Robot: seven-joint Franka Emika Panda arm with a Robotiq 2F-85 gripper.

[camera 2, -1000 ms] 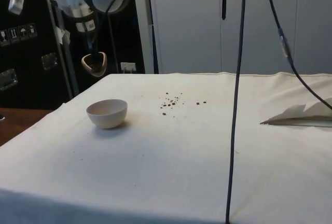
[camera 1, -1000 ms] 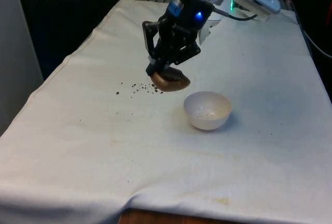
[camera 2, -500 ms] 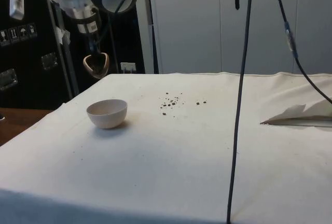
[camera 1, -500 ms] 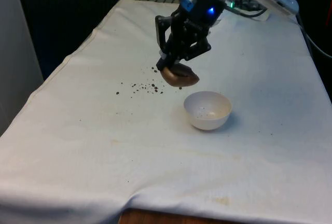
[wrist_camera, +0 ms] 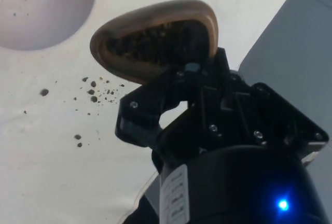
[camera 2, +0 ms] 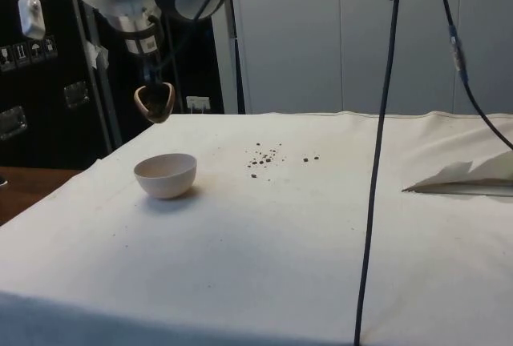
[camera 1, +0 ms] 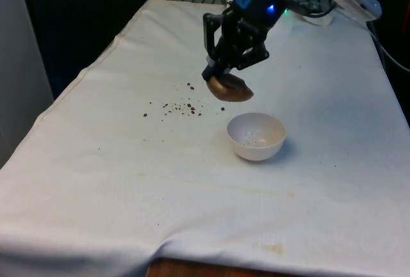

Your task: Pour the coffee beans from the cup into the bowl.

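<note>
- Two black fingers of the gripper [camera 1: 221,77] are closed on the rim of a brown cup [camera 1: 231,89], squeezing it into a flattened oval; the wrist view shows dark coffee beans [wrist_camera: 150,42] inside the cup [wrist_camera: 155,37].
- Cup position: held in the air, clear of the cloth, tilted slightly, just beside and above the far rim of the white bowl [camera 1: 256,136] on the front view's left; in the side view the cup [camera 2: 154,102] hangs above and a little behind the bowl [camera 2: 165,175].
- Bowl: upright on the white cloth [camera 1: 192,181], holding only a few dark specks; the bulk of the beans appears to be in the cup.
- Spilled beans [camera 1: 179,106] lie scattered on the cloth, near the bowl on the front view's left.
- Step in hand, as judged: carrying the loaded cup to the bowl, before pouring.
- Next move calls for: bringing the cup's mouth over the bowl's centre, then rotating the wrist slowly so the beans fall inside; the squeezed rim forms a narrow spout, which may help aiming.
</note>
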